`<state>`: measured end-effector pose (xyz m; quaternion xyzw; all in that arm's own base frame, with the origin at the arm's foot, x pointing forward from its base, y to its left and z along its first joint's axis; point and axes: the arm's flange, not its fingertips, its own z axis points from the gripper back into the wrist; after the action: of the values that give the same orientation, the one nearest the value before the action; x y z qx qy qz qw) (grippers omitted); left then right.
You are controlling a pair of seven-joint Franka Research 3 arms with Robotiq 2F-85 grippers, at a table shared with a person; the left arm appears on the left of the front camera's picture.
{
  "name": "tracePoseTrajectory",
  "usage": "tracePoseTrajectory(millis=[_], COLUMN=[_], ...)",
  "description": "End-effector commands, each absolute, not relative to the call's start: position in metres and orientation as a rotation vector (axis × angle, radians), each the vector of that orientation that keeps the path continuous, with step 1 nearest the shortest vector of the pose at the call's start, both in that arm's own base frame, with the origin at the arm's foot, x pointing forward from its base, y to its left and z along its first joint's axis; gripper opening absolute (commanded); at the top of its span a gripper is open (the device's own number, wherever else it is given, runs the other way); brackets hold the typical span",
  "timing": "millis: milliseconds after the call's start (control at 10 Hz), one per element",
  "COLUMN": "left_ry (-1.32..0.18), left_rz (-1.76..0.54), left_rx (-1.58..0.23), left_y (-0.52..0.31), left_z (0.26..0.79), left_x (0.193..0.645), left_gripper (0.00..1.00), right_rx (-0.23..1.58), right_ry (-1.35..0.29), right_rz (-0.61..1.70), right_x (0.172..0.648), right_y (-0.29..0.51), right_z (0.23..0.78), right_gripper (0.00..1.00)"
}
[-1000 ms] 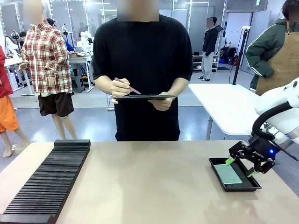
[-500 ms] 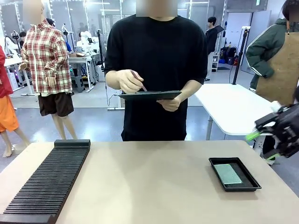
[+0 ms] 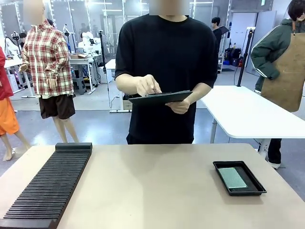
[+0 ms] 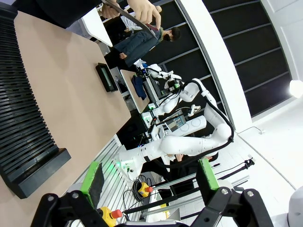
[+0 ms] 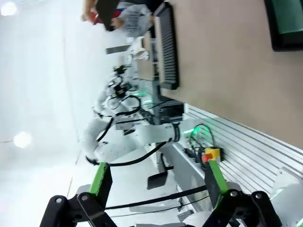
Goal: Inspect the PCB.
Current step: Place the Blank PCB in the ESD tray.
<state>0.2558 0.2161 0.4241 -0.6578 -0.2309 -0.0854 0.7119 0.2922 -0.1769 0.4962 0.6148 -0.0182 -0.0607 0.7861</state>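
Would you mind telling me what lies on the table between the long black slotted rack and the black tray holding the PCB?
In the front view, bare tabletop lies between rack and tray.

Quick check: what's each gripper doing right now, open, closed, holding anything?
Left gripper: open, holding nothing, off the table's near edge.
Right gripper: open, holding nothing, off the table; the PCB lies in its black tray.

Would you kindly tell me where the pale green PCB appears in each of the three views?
Front view: the thin, flat, pale green PCB lies in the black rectangular tray, lower right.
Left wrist view: small, in that tray, upper left.
Right wrist view: top right corner.
Shared landmark: the long black ribbed rack.
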Motion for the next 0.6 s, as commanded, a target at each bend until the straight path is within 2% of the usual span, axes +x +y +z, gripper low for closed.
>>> tracePoseTrajectory(millis=[0, 300, 500], left_ry=[-0.507, -0.507, -0.507], left_rz=[-0.188, -0.188, -0.188], left_rx=[-1.448, -1.448, -1.448], left_y=[0.215, 0.215, 0.215], left_z=[0.427, 0.427, 0.427], left_x=[0.254, 0.254, 0.254], left_gripper=[1.0, 1.0, 1.0], right_rx=[1.432, 1.493, 1.444], right_ry=[-0.063, -0.064, -0.063], right_rz=[-0.085, -0.092, -0.1], right_x=[0.284, 0.286, 0.274], right_y=[-0.191, -0.195, -0.195], right_z=[0.473, 0.455, 0.462], right_gripper=[1.0, 1.0, 1.0])
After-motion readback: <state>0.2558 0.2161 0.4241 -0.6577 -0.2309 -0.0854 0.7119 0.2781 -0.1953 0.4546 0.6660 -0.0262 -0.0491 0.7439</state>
